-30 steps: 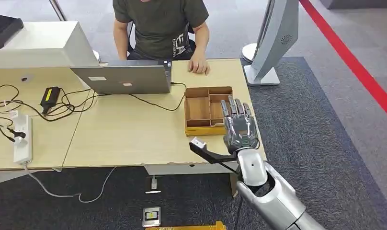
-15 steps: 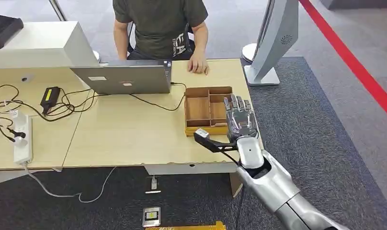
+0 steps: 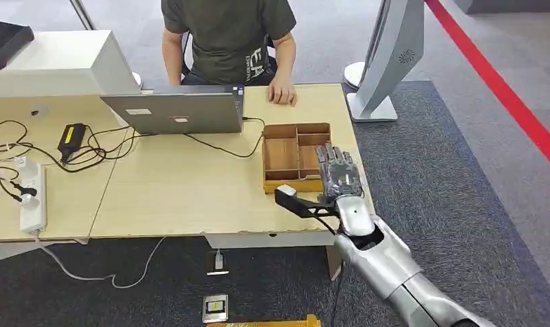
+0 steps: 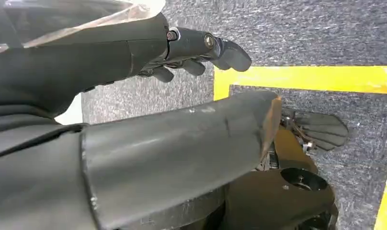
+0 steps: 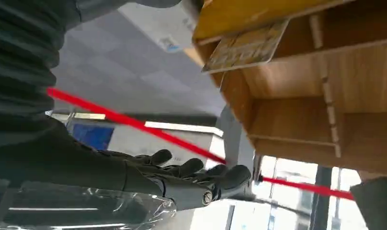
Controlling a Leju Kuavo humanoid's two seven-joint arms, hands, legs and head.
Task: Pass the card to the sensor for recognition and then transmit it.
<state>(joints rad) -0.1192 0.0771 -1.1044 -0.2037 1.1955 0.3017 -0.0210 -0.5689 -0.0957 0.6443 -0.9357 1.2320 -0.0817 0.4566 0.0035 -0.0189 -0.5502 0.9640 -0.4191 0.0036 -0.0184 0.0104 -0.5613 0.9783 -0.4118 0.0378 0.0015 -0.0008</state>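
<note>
Your right hand (image 3: 340,178) sits right of centre in the head view, fingers spread and holding nothing, over the near right corner of the wooden tray (image 3: 284,155) on the table (image 3: 184,191). In the right wrist view the card (image 5: 246,47) leans in a tray compartment, apart from those fingers (image 5: 191,167). Your left hand (image 4: 134,52) hangs over the carpet, fingers extended, holding nothing. A person's hand (image 3: 283,92) rests on the table near the top centre.

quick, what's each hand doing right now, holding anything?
Left hand: fingers apart, holding nothing, open.
Right hand: over the wooden tray, fingers extended, holding nothing, open.
</note>
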